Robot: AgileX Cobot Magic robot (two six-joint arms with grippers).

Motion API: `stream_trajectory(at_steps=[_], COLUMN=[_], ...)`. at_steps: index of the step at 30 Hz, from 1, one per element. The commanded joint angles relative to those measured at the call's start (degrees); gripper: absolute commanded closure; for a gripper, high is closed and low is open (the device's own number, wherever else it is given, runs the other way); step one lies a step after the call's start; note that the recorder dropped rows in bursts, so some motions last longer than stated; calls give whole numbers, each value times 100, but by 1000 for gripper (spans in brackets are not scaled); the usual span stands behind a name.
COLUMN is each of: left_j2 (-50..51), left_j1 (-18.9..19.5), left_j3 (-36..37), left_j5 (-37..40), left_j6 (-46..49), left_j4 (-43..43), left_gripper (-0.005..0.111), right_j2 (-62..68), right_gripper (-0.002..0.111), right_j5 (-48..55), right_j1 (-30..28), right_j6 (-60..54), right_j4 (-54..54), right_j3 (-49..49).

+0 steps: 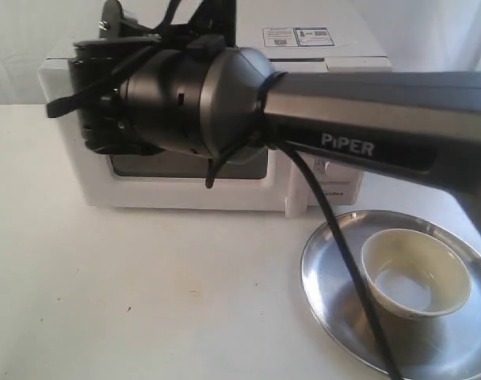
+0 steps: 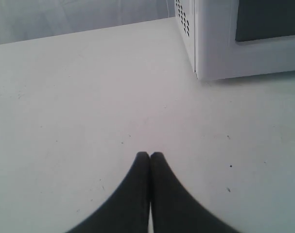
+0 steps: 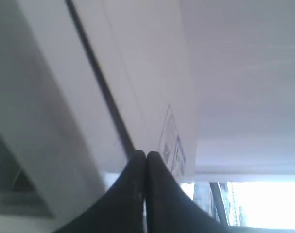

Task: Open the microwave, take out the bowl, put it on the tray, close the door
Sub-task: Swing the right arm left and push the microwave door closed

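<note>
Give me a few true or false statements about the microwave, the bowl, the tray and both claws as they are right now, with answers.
1. The bowl sits on the tray. True.
2. The door of the microwave is swung wide open. False: it is only slightly ajar.
3. The left claw is shut and empty, above the bare table. True.
4. The right claw is holding the bowl. False: it is shut on nothing, up against the microwave.
</note>
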Motion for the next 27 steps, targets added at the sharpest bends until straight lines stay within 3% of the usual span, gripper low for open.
stream_trajectory(at_steps=[1, 12, 16, 20, 23, 27], left_j2=[-12, -12, -12, -12, -12, -12], left_j1=[-5, -5, -5, -5, -5, -5], left_j3=[19, 19, 19, 19, 19, 19], left_j5=[-11, -11, -11, -11, -11, -11], left_j6=[-34, -34, -34, -34, -34, -34], left_j4=[-20, -20, -20, -20, -20, -20], left_gripper=[107, 107, 107, 107, 107, 107], right_j2=[-473, -607, -593, -323, -74, 429], right_gripper=[108, 108, 108, 108, 108, 108], right_j5=[19, 35, 29, 35, 35, 35], right_j1=[233, 390, 732, 701, 404, -431], right_j6=[350, -37, -139, -293, -281, -116], right_j4=[-259, 1819, 1754, 1206, 755, -198], right_j3=[14, 294, 339, 348, 443, 536])
